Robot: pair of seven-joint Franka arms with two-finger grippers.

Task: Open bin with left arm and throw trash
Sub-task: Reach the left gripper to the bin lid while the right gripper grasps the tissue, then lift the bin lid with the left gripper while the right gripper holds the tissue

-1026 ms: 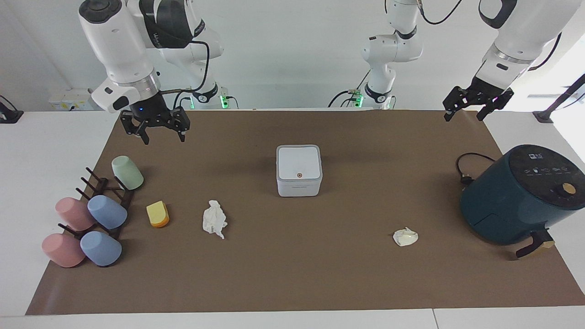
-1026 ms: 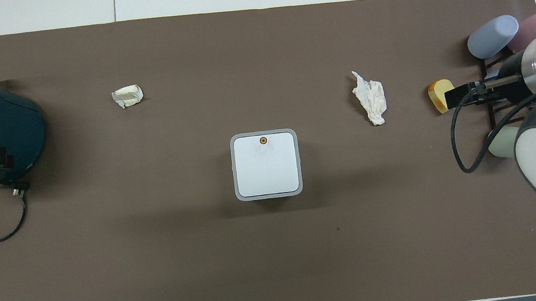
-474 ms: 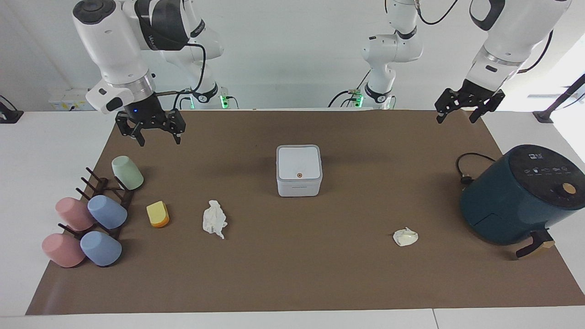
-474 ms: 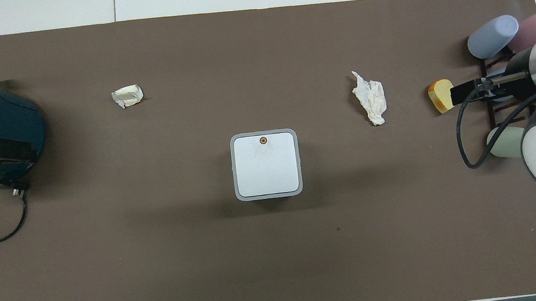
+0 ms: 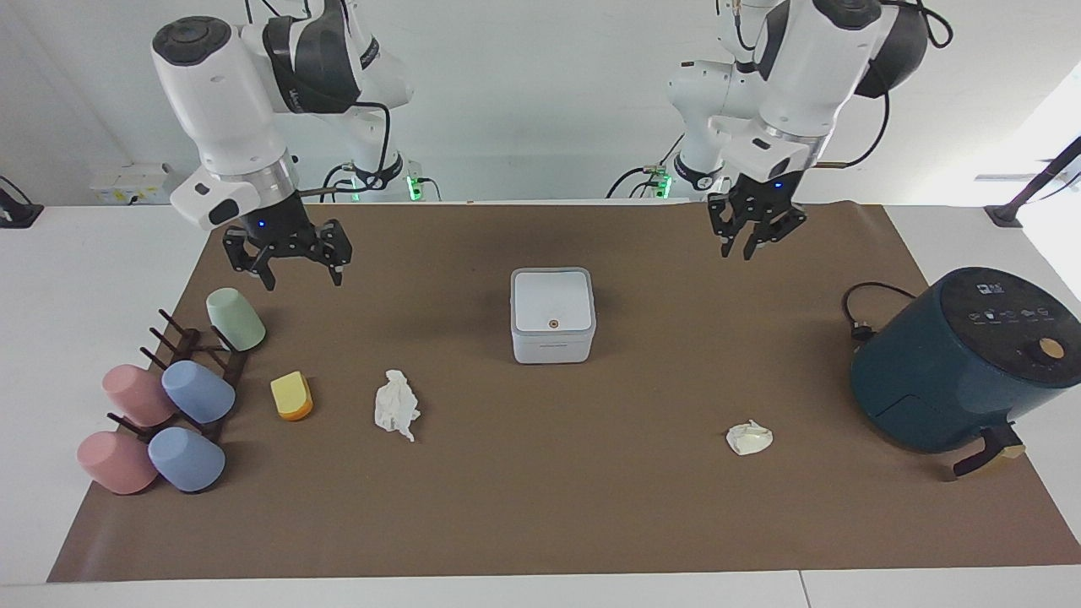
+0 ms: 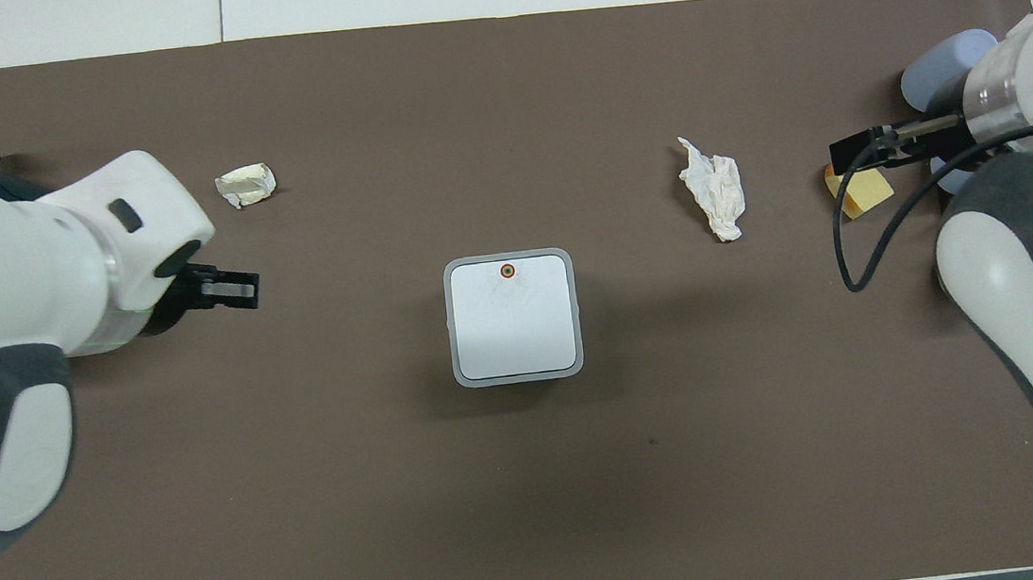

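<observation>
Left gripper (image 5: 750, 250) in the air, narrowed, empty; right gripper (image 5: 299, 268) wide, empty; bin (image 5: 552, 315) lid down.

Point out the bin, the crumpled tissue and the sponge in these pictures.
bin (image 5: 552, 302): facing view, centre of its closed white lid.
crumpled tissue (image 5: 394, 405): facing view, middle of the wad.
sponge (image 5: 290, 393): facing view, its yellow top face.
</observation>
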